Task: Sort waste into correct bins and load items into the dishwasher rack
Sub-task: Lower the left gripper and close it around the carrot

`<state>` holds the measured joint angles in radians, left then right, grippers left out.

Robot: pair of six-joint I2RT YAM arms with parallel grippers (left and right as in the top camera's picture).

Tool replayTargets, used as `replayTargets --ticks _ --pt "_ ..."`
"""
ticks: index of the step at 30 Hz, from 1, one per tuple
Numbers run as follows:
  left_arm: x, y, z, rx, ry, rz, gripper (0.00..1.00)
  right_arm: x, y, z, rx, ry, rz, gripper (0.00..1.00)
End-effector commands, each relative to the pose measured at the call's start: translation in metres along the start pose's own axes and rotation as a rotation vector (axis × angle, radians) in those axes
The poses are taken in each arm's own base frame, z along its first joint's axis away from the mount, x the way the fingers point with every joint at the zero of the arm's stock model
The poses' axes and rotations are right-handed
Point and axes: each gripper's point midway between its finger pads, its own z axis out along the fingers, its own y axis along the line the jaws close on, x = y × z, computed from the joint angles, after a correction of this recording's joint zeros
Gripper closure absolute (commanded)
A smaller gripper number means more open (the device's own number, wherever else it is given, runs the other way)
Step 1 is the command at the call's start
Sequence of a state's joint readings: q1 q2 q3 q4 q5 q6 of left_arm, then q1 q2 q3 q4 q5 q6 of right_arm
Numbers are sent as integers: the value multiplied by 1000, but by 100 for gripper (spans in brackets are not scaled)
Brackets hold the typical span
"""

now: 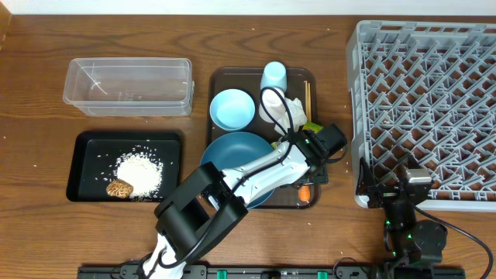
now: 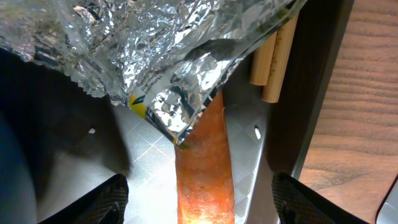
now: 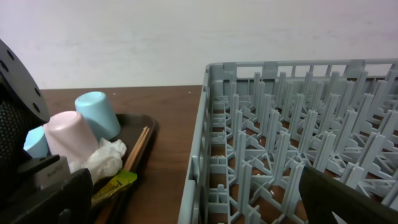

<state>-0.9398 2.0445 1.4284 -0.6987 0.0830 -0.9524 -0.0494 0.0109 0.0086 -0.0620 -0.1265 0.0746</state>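
My left gripper [image 1: 310,183] is open over the brown tray's front right corner. In the left wrist view its jaws [image 2: 202,208] straddle the orange carrot [image 2: 205,168] without touching it; the carrot also shows in the overhead view [image 1: 304,194]. Crumpled foil with a yellow-green edge [image 2: 155,56] lies over the carrot's far end, beside the chopsticks [image 2: 277,62]. My right gripper [image 1: 385,184] is open and empty at the front left corner of the grey dishwasher rack [image 1: 426,108]; its jaws [image 3: 199,208] frame the rack's left wall [image 3: 214,155].
The brown tray [image 1: 219,85] holds the dark-blue plate [image 1: 232,155], light-blue bowl [image 1: 232,108], light-blue cup [image 1: 273,76], pinkish cup [image 1: 271,105], tissue [image 1: 296,111] and green wrapper [image 1: 311,126]. The black tray [image 1: 89,155] holds rice [image 1: 141,170] and a brown lump [image 1: 118,188]. The clear tub [image 1: 128,85] stands behind it.
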Motion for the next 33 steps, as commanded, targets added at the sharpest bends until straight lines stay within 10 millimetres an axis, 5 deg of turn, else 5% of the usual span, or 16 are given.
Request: replayTargets --ticks 1,10,33 --pt "5 11 15 -43 24 -18 30 0 -5 0 20 -2 0 1" --pt "5 10 15 -42 23 -17 38 0 -5 0 20 -2 0 1" --pt "4 4 -5 -13 8 -2 87 0 -5 0 20 -2 0 1"
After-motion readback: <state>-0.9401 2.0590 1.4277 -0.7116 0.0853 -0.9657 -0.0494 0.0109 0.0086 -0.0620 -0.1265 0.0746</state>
